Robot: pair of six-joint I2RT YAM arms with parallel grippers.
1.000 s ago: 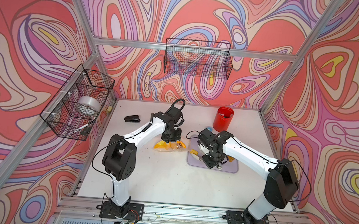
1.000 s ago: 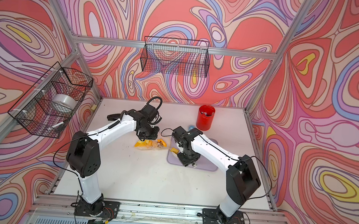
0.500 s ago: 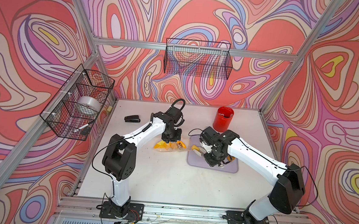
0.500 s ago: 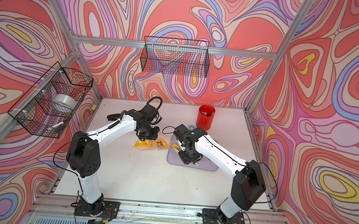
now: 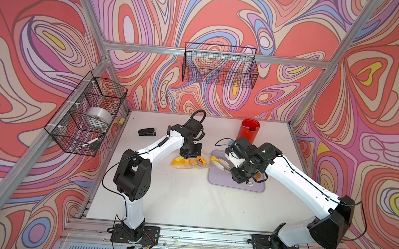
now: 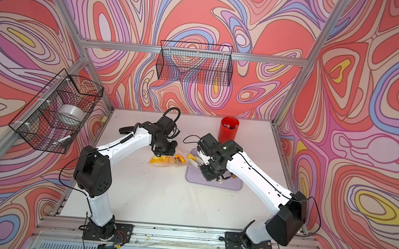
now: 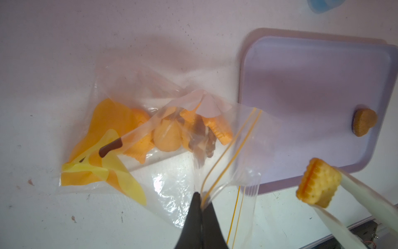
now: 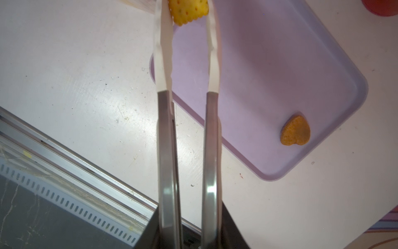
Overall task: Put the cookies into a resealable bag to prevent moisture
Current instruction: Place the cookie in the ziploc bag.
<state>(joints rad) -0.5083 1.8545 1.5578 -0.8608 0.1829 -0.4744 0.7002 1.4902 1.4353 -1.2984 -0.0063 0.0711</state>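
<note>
The left gripper (image 7: 201, 199) jaws pinch the crinkly clear resealable bag (image 7: 172, 179) at its zip rim; the right gripper (image 8: 189, 235) jaws squeeze steel tongs (image 8: 167, 140), whose white tips clasp a square, scalloped cracker (image 8: 189, 10).

left arm (image 5: 164, 146): reaching forward and inward; wrist tipped down | left tool (image 7: 200, 197): pinched tight on the resealable bag (image 7: 172, 172) rim | right arm (image 5: 295, 173): reaching inward; wrist low | right tool (image 5: 238, 174): clamped around tongs (image 8: 165, 129); pointing towards the left tool

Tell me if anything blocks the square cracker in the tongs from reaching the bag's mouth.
Nothing visible does. The square cracker hangs in the tongs, with only open space to the resealable bag, whose zip edge the left gripper pinches.
</note>
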